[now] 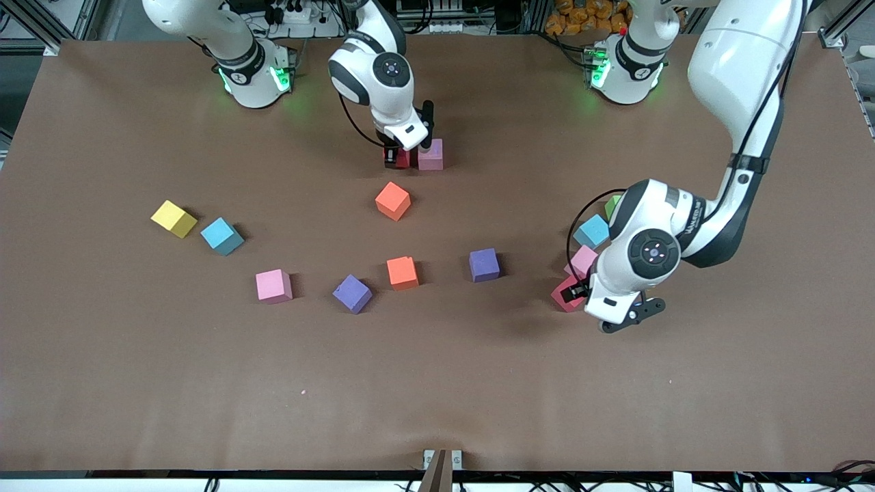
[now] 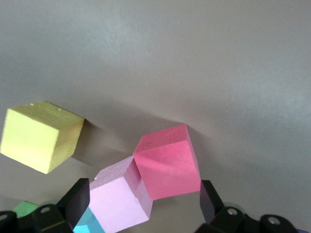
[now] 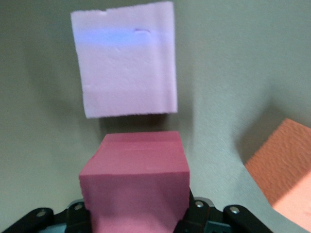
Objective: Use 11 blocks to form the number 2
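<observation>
While the right gripper (image 3: 138,213) pinches a red block (image 3: 136,182) low at the table (image 1: 137,383), a pink block (image 3: 124,58) sits just beside that cube, an orange block (image 3: 286,170) a little farther off. With fingers (image 2: 77,199) spread, the left gripper (image 2: 143,208) hovers above another red block (image 2: 167,162) touching a second pink block (image 2: 119,201); a yellow-green block (image 2: 39,136) lies near.

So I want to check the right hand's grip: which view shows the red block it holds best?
The right wrist view: the red block fills the foreground between the right hand, shut on it, beside a pink block. The front view shows only a sliver of it under the wrist. The left wrist view doesn't show it.
</observation>
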### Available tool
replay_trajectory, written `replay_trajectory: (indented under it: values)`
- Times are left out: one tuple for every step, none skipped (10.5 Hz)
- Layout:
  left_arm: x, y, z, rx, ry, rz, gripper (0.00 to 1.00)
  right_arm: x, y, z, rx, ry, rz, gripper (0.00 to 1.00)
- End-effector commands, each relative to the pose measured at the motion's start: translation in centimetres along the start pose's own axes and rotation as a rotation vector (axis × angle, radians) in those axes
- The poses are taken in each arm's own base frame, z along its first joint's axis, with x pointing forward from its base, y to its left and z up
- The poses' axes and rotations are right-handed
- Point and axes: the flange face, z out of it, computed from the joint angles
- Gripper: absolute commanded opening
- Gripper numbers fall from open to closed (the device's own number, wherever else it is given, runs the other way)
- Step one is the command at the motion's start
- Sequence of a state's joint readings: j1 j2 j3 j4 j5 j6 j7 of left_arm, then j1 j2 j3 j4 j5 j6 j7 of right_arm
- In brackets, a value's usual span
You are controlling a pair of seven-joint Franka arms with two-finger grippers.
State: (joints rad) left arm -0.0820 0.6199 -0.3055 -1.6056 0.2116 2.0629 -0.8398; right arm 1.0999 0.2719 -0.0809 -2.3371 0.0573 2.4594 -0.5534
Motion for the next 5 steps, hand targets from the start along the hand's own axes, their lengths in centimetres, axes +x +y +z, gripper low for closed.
replay_trajectory:
  values:
    - [0.2, 0.2, 1.9, 0.001, -0.039, -0.018, 1.0, 1.5, -1.0, 0.4, -0.015, -0.002, 0.024, 0.33]
    - [0.2, 0.3, 2.4, -0.006, -0.047, -0.021, 1.0, 1.6, -1.1, 0.8, -0.018, -0.002, 0.022, 0.33]
    - [0.3, 0.3, 2.8, -0.007, -0.052, -0.022, 1.0, 1.6, -1.0, 1.0, -0.021, 0.003, 0.023, 0.34]
    - [0.3, 0.4, 3.0, -0.012, -0.05, -0.023, 1.0, 1.7, -1.0, 1.4, -0.022, 0.002, 0.025, 0.34]
    - [0.4, 0.5, 3.5, -0.019, -0.05, -0.024, 1.0, 1.8, -0.9, 1.7, -0.023, 0.001, 0.043, 0.34]
